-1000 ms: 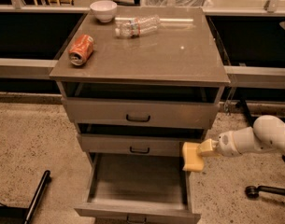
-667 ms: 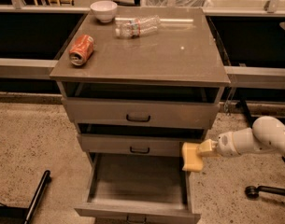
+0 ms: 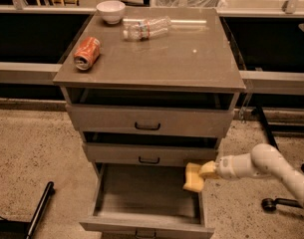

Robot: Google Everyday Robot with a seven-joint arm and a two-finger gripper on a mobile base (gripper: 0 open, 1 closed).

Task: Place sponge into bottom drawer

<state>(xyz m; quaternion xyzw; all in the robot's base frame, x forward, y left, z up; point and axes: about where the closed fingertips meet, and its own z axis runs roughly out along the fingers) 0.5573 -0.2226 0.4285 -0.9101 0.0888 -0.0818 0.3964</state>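
At the far left, low on the speckled floor (image 3: pixel 32 153), a dark bar (image 3: pixel 41 210) lies at a slant. To its right stands the grey cabinet (image 3: pixel 166 59). On the left of its flat top an orange soda can (image 3: pixel 86 53) lies on its side. Farther back sits a small white bowl (image 3: pixel 110 10), upright. Just right of the bowl a clear plastic bottle (image 3: pixel 146 28) lies on its side.

Below the top are three grey drawers. The top drawer (image 3: pixel 149 121) and the middle drawer (image 3: pixel 149 156) are each pulled out a little, and each has a small dark handle. The bottom drawer (image 3: pixel 141 190) is pulled out much farther toward the near side, and its flat floor shows bare.

The sponge (image 3: pixel 192 179), a pale yellow block, is at the right side of the bottom drawer, just under the front of the middle drawer. It hangs over the drawer's right wall, tilted, with its lower end reaching toward the inside. Whether it touches the wall cannot be told.

The gripper (image 3: pixel 204 171) is pressed to the sponge's right side and clamps it between its cream-yellow fingers. The white arm (image 3: pixel 261 163) reaches in from the right, level with the middle drawer's lower edge. Below it, near the right edge, a small dark wheel (image 3: pixel 268 203) rests on the floor.
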